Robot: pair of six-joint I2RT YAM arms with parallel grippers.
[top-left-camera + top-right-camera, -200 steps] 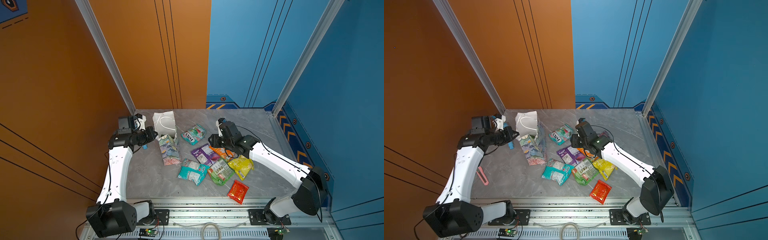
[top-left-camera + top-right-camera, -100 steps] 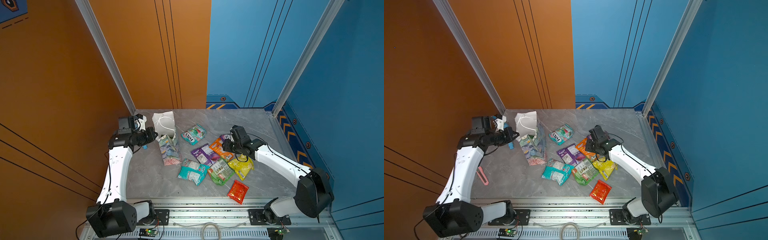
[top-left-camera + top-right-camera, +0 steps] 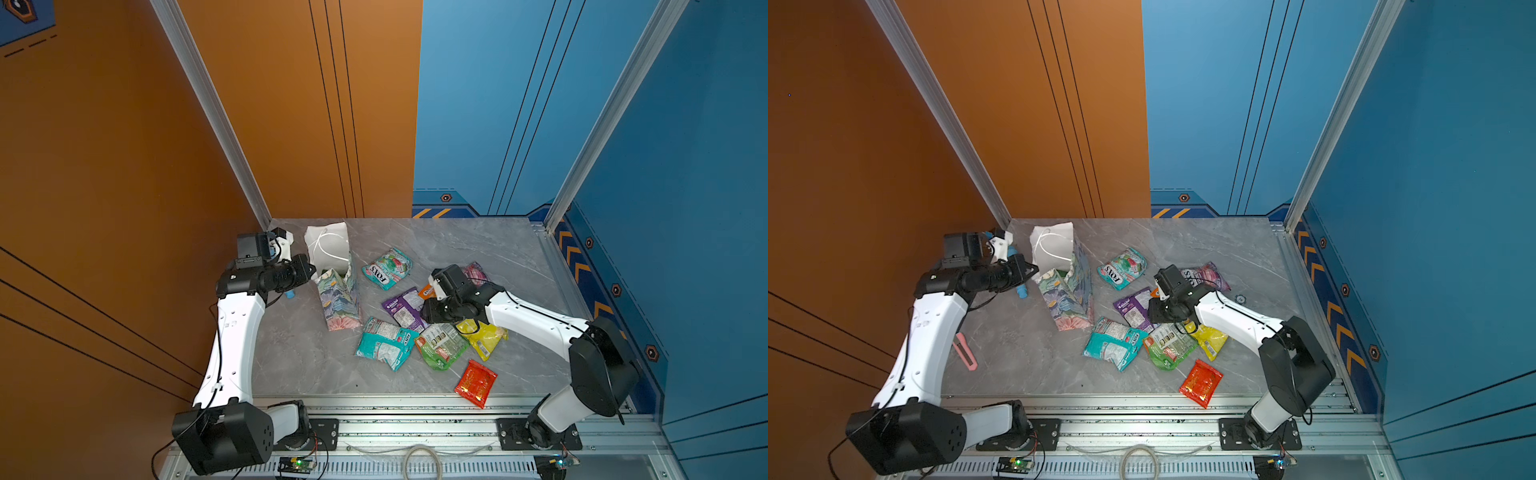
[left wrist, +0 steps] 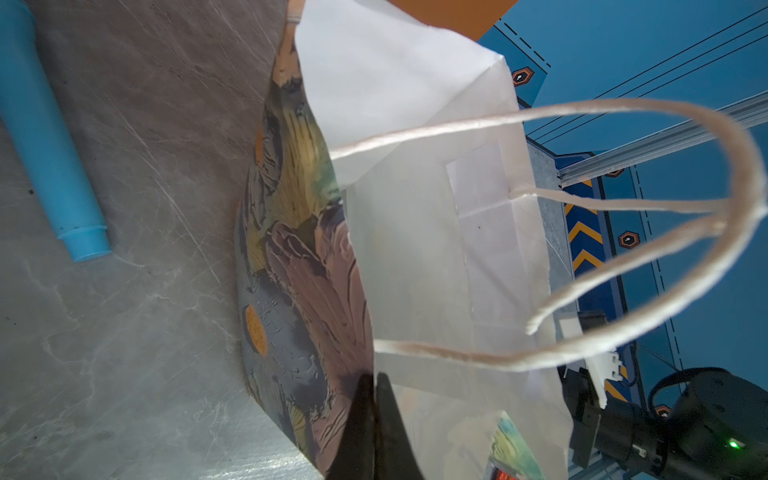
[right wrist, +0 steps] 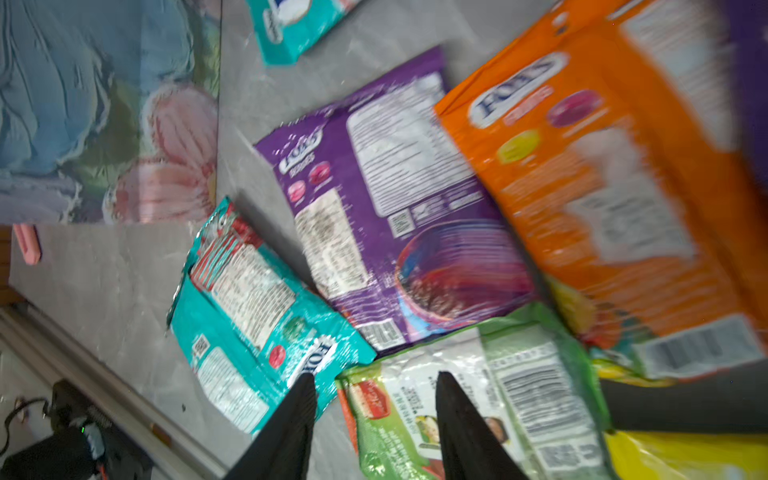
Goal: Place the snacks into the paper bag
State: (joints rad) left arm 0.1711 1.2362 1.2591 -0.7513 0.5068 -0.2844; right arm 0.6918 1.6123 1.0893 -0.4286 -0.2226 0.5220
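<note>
Swinging back over the pile, the right gripper [image 3: 430, 311] now hangs low above the near packets. A second ago it sat farther back by the orange packet [image 3: 426, 291], then pulled out toward the right side, and nothing came away with it. Its fingers [image 5: 291, 428] are spread and empty, tips over the spot where the green packet [image 5: 519, 395] meets the near teal packet [image 5: 257, 316]; the purple packet [image 3: 403, 305] lies just behind. Left gripper [image 4: 372, 411] unchanged: pressed together on the near rim of the bag [image 3: 338, 299], one finger inside and one on the floral outside, holding the mouth open. Bag stands upright at back left beside the pile, same spot throughout. The other packets lie where they lay: far teal packet [image 3: 386, 268], magenta packet [image 3: 476, 272], yellow packet [image 3: 484, 336], red packet [image 3: 476, 382] alone near the front edge. Eight counted on the table [image 3: 457, 245]; whether any is already in the bag I cannot tell. Reading: a change of target, not progress. The pick has yet to start, likely on green or teal, then a carry across to the bag. Overlapping, slippery wrappers may drag a neighbour along.
</note>
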